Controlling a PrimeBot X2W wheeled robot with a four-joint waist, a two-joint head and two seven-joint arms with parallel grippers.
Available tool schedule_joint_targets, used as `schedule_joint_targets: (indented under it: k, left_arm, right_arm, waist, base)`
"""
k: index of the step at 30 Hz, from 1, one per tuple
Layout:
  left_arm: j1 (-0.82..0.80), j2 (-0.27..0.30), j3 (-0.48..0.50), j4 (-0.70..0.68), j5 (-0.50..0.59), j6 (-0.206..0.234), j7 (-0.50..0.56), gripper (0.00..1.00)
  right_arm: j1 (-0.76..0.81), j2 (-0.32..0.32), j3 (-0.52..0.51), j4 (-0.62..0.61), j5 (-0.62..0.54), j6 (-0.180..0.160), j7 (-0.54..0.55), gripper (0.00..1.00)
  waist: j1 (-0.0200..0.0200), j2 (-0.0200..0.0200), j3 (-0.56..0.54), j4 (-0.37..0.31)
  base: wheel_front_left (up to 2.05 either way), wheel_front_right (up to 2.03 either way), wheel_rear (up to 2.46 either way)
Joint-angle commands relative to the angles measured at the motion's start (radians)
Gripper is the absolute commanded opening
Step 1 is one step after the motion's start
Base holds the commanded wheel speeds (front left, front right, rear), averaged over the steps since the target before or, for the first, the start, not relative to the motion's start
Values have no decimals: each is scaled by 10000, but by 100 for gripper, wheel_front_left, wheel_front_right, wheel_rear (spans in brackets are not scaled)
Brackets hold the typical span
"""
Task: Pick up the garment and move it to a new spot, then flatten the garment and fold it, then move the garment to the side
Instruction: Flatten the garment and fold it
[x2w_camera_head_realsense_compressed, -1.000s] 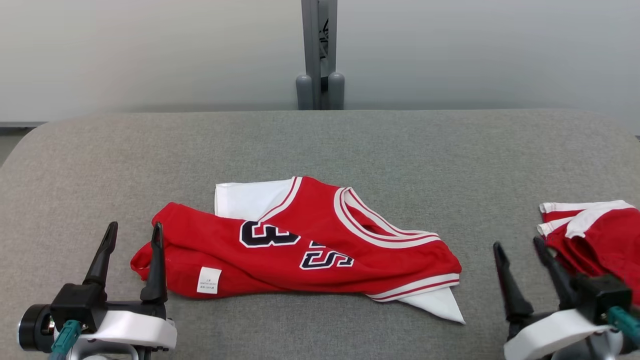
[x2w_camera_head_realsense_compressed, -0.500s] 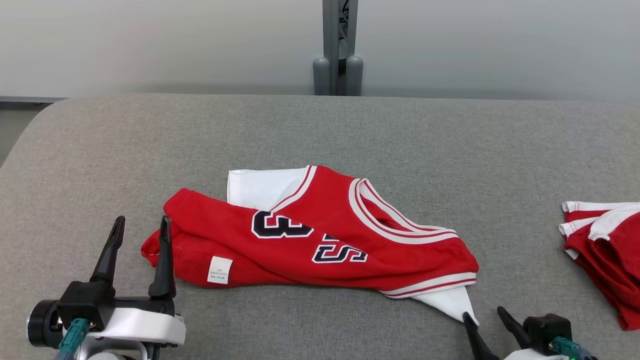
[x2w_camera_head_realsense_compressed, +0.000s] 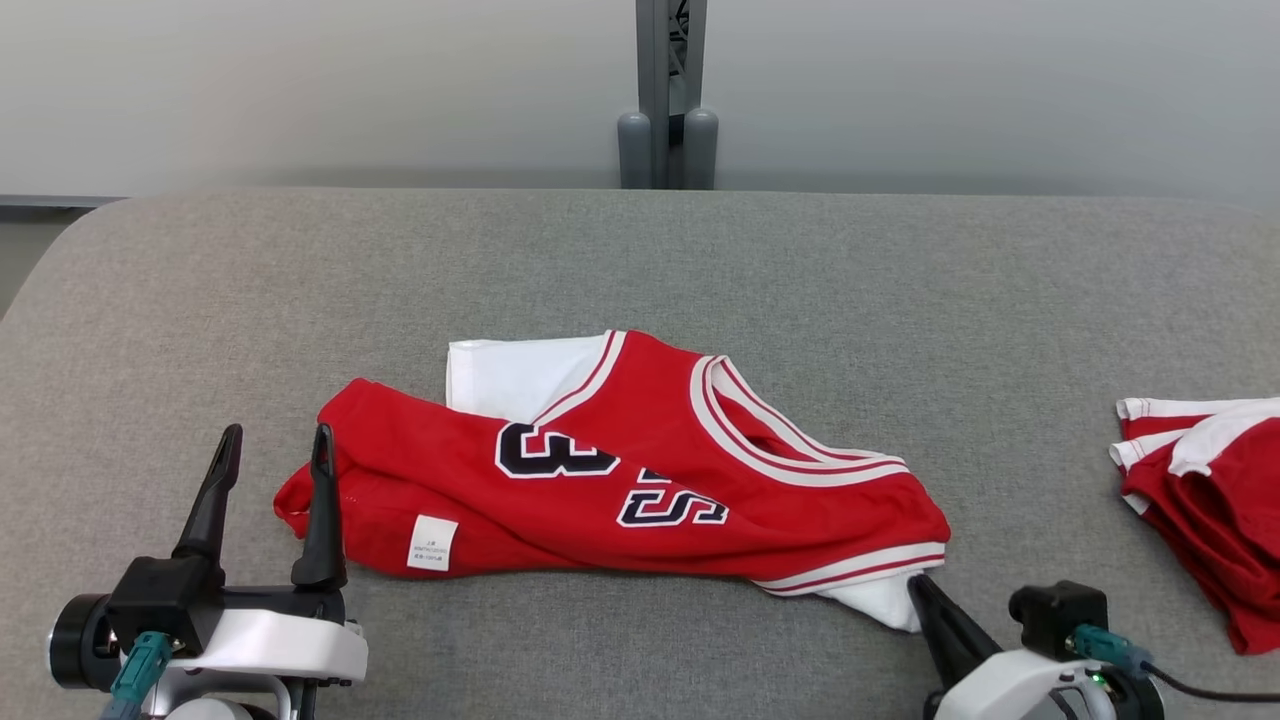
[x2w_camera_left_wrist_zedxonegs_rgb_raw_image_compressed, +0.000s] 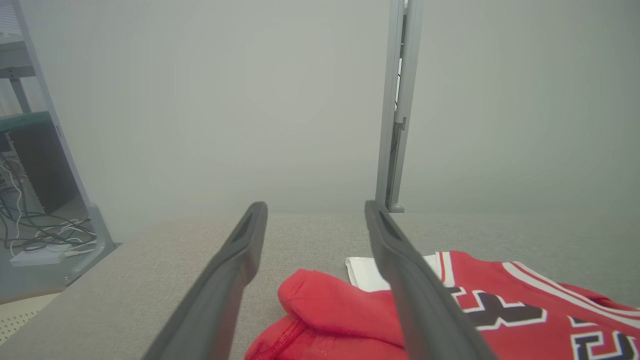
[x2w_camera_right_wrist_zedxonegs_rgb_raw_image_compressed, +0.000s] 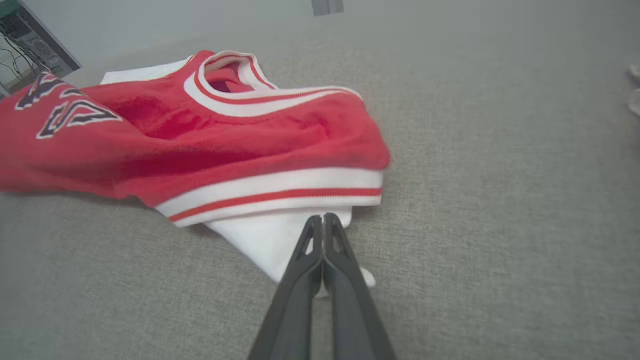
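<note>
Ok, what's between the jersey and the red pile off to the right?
Nothing: only bare grey table separates the jersey from the red pile. The head view shows that stretch.

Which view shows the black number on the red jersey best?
Head view: the black, white-edged number on the red jersey sits mid-frame. The left wrist view crops it at lower right, the right wrist view at left edge.
</note>
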Motion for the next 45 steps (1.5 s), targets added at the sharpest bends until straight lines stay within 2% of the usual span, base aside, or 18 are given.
schedule_joint_targets:
  k: [1,5,9,17,20,27,28,29,30,38,45]
  left_arm:
    - [-10,15,56,-37,86,-10,-31,100]
    - [35,25,144,-65,132,-40,-31,100]
    - [2,33,221,-121,208,-40,-32,100]
    - [-10,54,347,-200,280,-61,-32,100]
    - [-34,51,352,-247,323,-68,-32,100]
    - [-106,69,389,-330,386,-64,-32,100]
    - [-85,76,403,-332,389,-61,-32,100]
    - [-60,83,407,-337,396,-57,-32,100]
    - [-36,84,397,-334,410,-63,-32,100]
    - [127,100,316,-254,442,-67,-32,100]
    - [389,117,203,-151,403,-78,-10,100]
  right_arm:
    - [-75,-62,92,-278,261,1,127,0]
    - [96,-134,289,-1753,693,2,369,0]
    - [212,-451,96,-3444,433,2,517,0]
    - [381,-317,-426,-5864,159,1,817,0]
    - [445,-289,-718,-6162,-58,2,820,0]
    - [648,-131,-1210,-5723,-490,2,12,0]
    - [649,-110,-1267,-5639,-526,2,-47,6]
    - [628,-95,-1323,-5588,-570,2,-121,45]
    - [564,-94,-1421,-5549,-688,2,-219,100]
    - [645,-58,-1958,-4766,-1748,2,-464,100]
    - [1015,-57,-2180,-4404,-1987,1,-452,100]
  waist:
    - [0,0,-20,-31]
    - [0,0,13,-146]
    - [0,0,72,-256]
    - [0,0,58,-384]
    - [0,0,102,-413]
    - [0,0,191,-441]
    - [0,0,189,-463]
    - [0,0,189,-489]
    - [0,0,186,-513]
    - [0,0,-16,-616]
    - [0,0,-369,-641]
  base:
    - [0,0,0]
    - [0,0,0]
    - [0,0,0]
    - [0,0,0]
    - [0,0,0]
    - [0,0,0]
    - [0,0,0]
    - [0,0,0]
    - [0,0,0]
    - [0,0,0]
    - [0,0,0]
